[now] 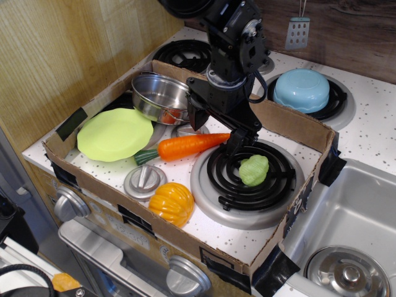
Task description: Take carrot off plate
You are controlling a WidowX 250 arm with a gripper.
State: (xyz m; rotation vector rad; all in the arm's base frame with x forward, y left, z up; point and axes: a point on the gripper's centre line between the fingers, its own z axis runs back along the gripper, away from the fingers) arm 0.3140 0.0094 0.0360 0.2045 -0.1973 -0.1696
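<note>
Since the carrot (185, 145) lies on the stovetop beside the bare plate (114, 133), we judge the job done, our gripper (216, 129) open and empty.

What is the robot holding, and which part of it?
Probably nothing: the long orange plastic carrot lies flat on the speckled stovetop, its thin end just beside the black gripper. Contact cannot be told.

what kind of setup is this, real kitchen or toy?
Most likely a toy play kitchen: a speckled stovetop with coil burners and knobs, a sink beside it, and plastic food such as the carrot and pumpkin.
</note>
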